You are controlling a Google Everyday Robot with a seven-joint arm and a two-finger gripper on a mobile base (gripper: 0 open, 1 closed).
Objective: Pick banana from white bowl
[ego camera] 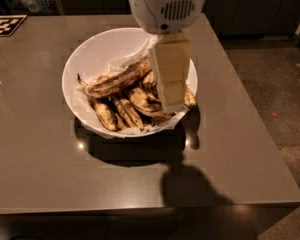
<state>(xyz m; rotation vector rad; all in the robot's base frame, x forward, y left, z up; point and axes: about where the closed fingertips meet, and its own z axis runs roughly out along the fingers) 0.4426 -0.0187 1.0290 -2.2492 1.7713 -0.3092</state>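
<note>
One brown tabletop [45, 179] fills the near ground and carries the white bowl [69, 82]. Nearer than the bowl and slightly to its right, a dark shadow [190, 186] lies on the tabletop and reaches its front edge. A second, darker shadow sits directly under the bowl's near rim. Inside the bowl, several shorter, darker bananas [115, 114] lie along the near side, resting on crumpled white paper [132, 56] that lines the bowl. The banana [117, 79], the longest of the lot, lies across the top of these, running from the bowl's left side up toward its centre, with its thin dark stem pointing at the left rim. The gripper [172, 100] hangs over the right half of the bowl as a cream-coloured block, its lower end down among the bananas at the right and just beside the upper end of the banana; contact cannot be confirmed, and whether the gripper is open or closed cannot be told. Above the bowl's far rim sits the arm's white rounded housing [165, 4]. Far left of the bowl, a black-and-white checkered marker [5, 25] lies at the tabletop corner. Right of the bowl, beyond the tabletop edge, is speckled floor [275, 94].
</note>
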